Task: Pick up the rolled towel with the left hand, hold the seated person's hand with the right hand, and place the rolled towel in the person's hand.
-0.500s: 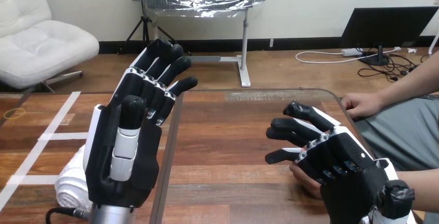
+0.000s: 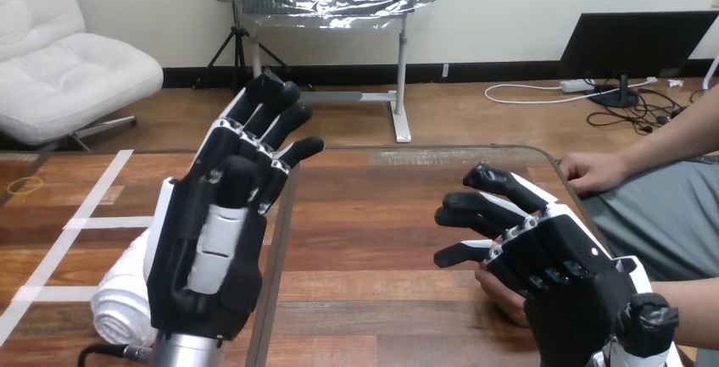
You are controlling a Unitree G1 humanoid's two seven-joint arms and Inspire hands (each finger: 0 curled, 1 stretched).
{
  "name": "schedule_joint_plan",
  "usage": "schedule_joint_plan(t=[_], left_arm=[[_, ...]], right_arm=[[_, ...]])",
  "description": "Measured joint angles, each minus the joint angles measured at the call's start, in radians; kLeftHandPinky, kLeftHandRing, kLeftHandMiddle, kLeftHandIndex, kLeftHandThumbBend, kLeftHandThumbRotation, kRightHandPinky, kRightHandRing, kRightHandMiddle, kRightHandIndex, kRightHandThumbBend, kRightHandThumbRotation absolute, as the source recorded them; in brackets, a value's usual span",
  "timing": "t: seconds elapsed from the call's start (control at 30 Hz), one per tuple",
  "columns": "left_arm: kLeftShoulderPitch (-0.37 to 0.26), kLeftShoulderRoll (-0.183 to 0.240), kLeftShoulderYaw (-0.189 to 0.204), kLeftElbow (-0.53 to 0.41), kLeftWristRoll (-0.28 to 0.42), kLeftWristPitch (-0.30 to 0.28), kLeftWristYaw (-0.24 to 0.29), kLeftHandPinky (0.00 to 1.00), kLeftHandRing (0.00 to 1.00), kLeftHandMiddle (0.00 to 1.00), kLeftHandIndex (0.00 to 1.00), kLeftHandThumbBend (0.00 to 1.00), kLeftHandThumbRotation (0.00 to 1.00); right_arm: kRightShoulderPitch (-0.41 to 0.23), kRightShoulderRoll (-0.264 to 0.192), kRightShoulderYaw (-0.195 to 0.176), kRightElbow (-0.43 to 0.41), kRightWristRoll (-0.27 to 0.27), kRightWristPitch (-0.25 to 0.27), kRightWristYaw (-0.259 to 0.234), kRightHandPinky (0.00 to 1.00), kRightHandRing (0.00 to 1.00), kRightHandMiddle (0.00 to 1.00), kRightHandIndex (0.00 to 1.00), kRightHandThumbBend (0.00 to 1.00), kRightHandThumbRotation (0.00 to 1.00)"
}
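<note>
The white rolled towel (image 2: 117, 297) lies on the wooden surface at the lower left, partly hidden behind my left hand (image 2: 208, 253). That hand is raised above it, palm toward the camera, fingers straight and open, holding nothing. My right hand (image 2: 560, 257) is at the lower right with its fingers stretched out to the left. It lies over the person's hand (image 2: 498, 292), of which just the fingertips peek out beneath. I see no finger curled round the person's hand.
A second hand of the person (image 2: 593, 170) rests on the table's right edge, farther back. A dark seam (image 2: 281, 240) runs down the wooden top just right of my left hand. White tape lines (image 2: 85, 206) mark the surface at the left.
My left hand has shifted slightly right and tilted, its fingers spread as before. The right hand and both of the person's hands have stayed put.
</note>
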Motion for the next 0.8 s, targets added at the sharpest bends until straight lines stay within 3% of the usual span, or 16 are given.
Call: schedule_joint_plan(t=[0.13,0.4,0.8], left_arm=[[-0.004,0.000,0.016,0.029,0.051,-0.014,0.022,0.75,0.84,0.85,0.85,0.96,0.39],[-0.010,0.002,0.047,0.094,0.170,-0.041,0.088,0.76,0.88,0.89,0.89,1.00,0.26],[-0.071,0.034,0.103,0.194,0.349,-0.079,0.211,0.81,0.90,0.92,0.91,1.00,0.22]], right_arm=[[-0.004,0.000,-0.001,0.000,-0.002,0.000,-0.001,0.58,0.74,0.75,0.79,0.79,1.00],[-0.012,0.000,-0.003,0.000,-0.004,0.000,-0.001,0.58,0.75,0.75,0.79,0.79,1.00],[-0.020,0.002,-0.004,0.000,-0.017,0.000,-0.008,0.59,0.74,0.75,0.78,0.78,1.00]])
